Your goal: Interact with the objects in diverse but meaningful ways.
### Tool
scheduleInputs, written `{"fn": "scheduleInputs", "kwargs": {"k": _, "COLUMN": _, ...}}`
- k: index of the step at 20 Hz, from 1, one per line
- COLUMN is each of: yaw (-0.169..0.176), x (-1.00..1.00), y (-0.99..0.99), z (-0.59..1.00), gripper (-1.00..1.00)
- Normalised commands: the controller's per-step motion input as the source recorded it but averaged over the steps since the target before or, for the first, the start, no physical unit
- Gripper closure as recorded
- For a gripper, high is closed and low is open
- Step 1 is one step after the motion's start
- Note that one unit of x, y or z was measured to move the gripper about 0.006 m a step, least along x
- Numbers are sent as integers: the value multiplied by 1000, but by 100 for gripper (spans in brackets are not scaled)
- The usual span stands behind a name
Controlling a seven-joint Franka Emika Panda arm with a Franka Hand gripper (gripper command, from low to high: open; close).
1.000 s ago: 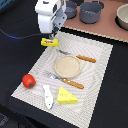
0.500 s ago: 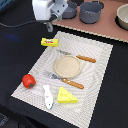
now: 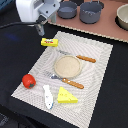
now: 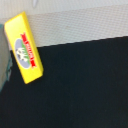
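My gripper (image 3: 40, 26) hangs above the surface (image 3: 15, 55) with nothing between its fingers; they stand wide apart, though the exterior view shows them small and blurred and the wrist view does not show them at all.

Just below my gripper lies the yellow rectangular block with red label (image 3: 49, 42), flat at the edge of the striped placemat (image 3: 97, 70). In the wrist view the block (image 4: 23, 47) lies tilted, partly on the pale mat and partly over the dark surface.

Further out from my gripper, near the middle of the mat, sits a round tan plate (image 3: 67, 65), with a knife (image 3: 82, 58) beside it on one side and a fork (image 3: 65, 80) on the other, both with orange handles.

Beyond the plate, well apart from my gripper, lie the red tomato (image 3: 29, 80), the white fish (image 3: 48, 96) and the yellow holed cheese wedge (image 3: 66, 95).

Off to the exterior view's right of my gripper, off the mat, stand two grey pots (image 3: 91, 11) side by side.
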Motion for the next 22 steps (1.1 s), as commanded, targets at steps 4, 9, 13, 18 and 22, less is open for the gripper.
{"fn": "scheduleInputs", "kwargs": {"k": 4, "yaw": -35, "x": 311, "y": -805, "z": 4, "gripper": -100}}
{"fn": "scheduleInputs", "kwargs": {"k": 9, "yaw": -71, "x": 250, "y": -759, "z": -34, "gripper": -100}}
{"fn": "scheduleInputs", "kwargs": {"k": 13, "yaw": -74, "x": 356, "y": -739, "z": 0, "gripper": -100}}
{"fn": "scheduleInputs", "kwargs": {"k": 18, "yaw": -71, "x": 373, "y": -715, "z": -34, "gripper": -100}}
{"fn": "scheduleInputs", "kwargs": {"k": 22, "yaw": -84, "x": 251, "y": -624, "z": -172, "gripper": -100}}
